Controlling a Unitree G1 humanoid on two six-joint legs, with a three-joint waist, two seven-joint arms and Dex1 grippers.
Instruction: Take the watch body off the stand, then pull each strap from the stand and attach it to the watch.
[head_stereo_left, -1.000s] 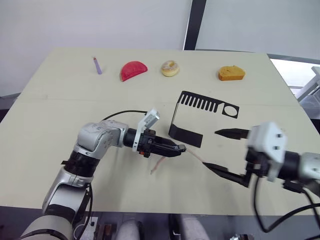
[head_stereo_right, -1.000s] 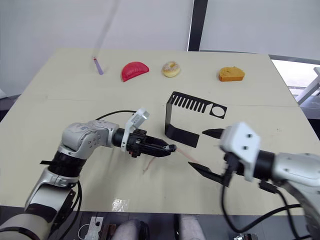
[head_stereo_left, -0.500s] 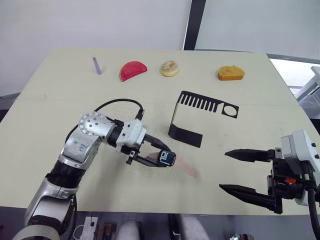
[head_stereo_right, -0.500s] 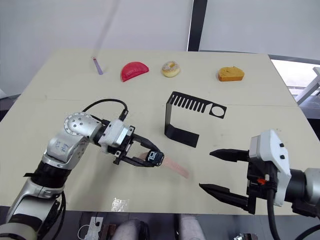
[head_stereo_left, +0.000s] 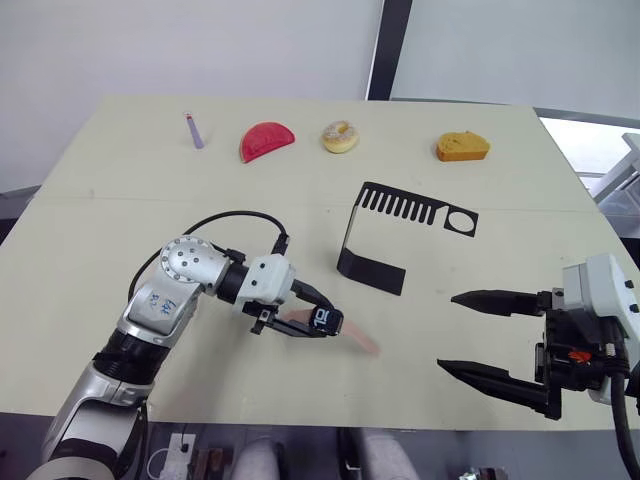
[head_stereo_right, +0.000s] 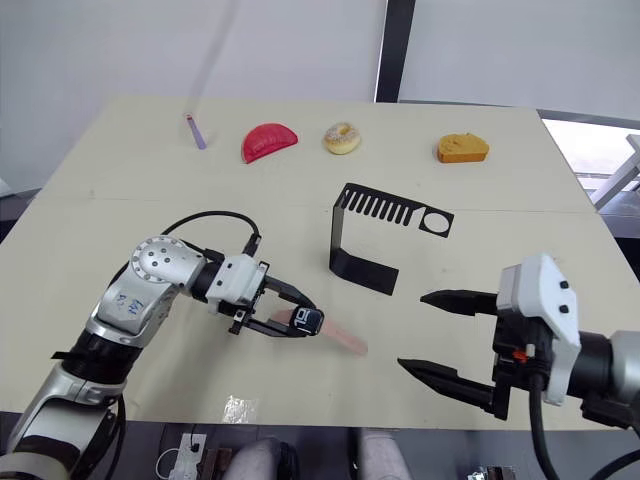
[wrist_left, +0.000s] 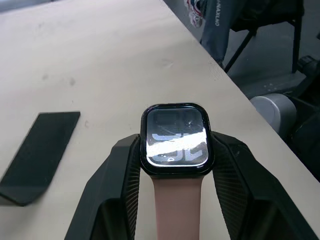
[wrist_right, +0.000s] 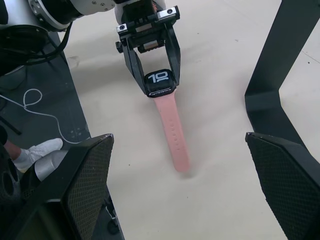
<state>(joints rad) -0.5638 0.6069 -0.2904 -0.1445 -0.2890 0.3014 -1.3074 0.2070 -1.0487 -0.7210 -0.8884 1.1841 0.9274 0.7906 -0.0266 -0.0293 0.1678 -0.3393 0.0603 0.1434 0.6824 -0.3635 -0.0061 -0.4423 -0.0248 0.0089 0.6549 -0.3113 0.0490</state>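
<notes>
The watch body (head_stereo_left: 323, 320) is held clamped between the two fingers of the left gripper (head_stereo_left: 318, 318) above the table (head_stereo_left: 120, 200), near the front edge, screen facing up with white digits legible in the right wrist view. One strap (wrist_right: 173, 131) is seen attached, its long axis running from the watch toward the robot's right, its free end toward the right gripper (head_stereo_left: 472, 335), whose jaws are set wide apart. A second strap is partly hidden behind the left fingers. Compared with half a second ago, the watch has been turned slightly and the right gripper barely displaced. The stand (head_stereo_left: 385, 235) is seen empty, upright, well apart behind the watch.
</notes>
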